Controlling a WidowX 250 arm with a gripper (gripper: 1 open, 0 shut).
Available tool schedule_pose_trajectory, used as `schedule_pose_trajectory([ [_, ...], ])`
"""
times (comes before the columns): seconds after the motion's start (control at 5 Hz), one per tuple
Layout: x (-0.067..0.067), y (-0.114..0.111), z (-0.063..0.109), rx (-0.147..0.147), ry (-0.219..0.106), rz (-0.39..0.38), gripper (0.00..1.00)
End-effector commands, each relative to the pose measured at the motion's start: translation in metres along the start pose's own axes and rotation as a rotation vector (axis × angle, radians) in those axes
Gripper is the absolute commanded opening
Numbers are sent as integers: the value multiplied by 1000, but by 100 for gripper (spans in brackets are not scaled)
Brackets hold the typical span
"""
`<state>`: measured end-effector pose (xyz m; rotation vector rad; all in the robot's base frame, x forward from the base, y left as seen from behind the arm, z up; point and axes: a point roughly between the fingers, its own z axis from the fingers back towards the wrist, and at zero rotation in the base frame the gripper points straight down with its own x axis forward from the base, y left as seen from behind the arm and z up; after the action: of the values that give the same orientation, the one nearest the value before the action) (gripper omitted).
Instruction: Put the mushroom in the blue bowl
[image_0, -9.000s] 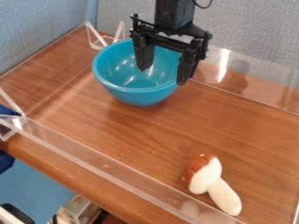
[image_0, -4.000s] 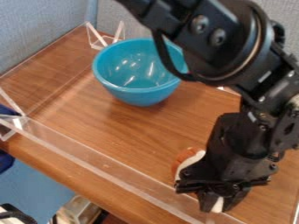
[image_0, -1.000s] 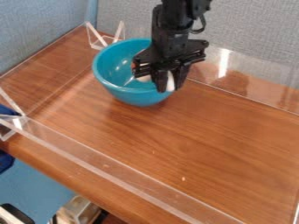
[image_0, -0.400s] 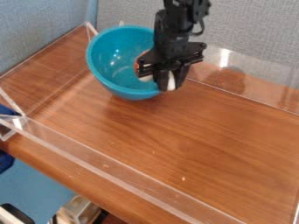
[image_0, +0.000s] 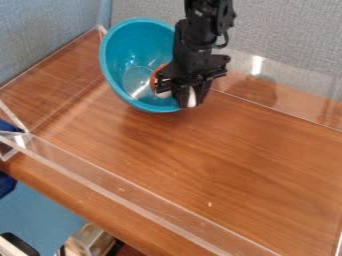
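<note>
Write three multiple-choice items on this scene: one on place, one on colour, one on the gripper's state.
1. Where is the black metal gripper?
A. At the right side of the round glossy bowl
B. At the table's front edge
C. Left of the bowl

2. What colour is that bowl?
A. Red
B. Turquoise-blue
C. Yellow

3. What is the gripper doing?
A. Hanging with nothing between its fingers
B. Pushing a cloth
C. Gripping the small toy mushroom with a white stem

1: A, its fingers meet the bowl's right side.
2: B, the whole bowl shows it.
3: C, the white stem shows between the fingers.
</note>
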<state>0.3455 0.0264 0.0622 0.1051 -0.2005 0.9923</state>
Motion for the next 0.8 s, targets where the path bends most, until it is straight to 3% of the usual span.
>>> schedule_pose_trajectory([
  [0.0,10,-7,11,-36,-33,12,0],
  [0.2,11,-8,9,-32,-31,15,0],
  [0.4,12,-8,10,-31,-27,22,100],
  [0.6,13,-8,11,-30,-25,29,100],
])
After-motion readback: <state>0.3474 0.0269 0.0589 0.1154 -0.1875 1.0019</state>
